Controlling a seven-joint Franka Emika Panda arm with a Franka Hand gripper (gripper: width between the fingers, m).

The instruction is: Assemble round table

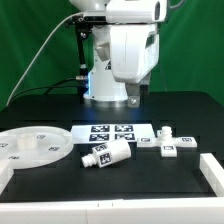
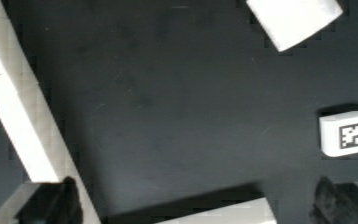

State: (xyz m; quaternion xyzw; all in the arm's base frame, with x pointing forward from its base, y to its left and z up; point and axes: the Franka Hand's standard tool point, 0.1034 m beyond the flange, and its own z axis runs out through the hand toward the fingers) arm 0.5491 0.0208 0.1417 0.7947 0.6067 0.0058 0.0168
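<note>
Plainly, the claw (image 1: 135, 99) hangs wide and empty above the black table (image 1: 40, 105). The rimmed round disc (image 1: 35, 150) lies flat at the exterior view's left, with the post (image 1: 105, 153) on its side beside it. Both look like light, stiff, slick plastic, so the disc's rim seems the best hold.

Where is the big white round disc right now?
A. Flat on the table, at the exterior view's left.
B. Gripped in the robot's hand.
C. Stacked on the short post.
A: the round disc lies flat on the table at the exterior view's left; the hand hangs open and empty, and the post lies apart on its side.
</note>
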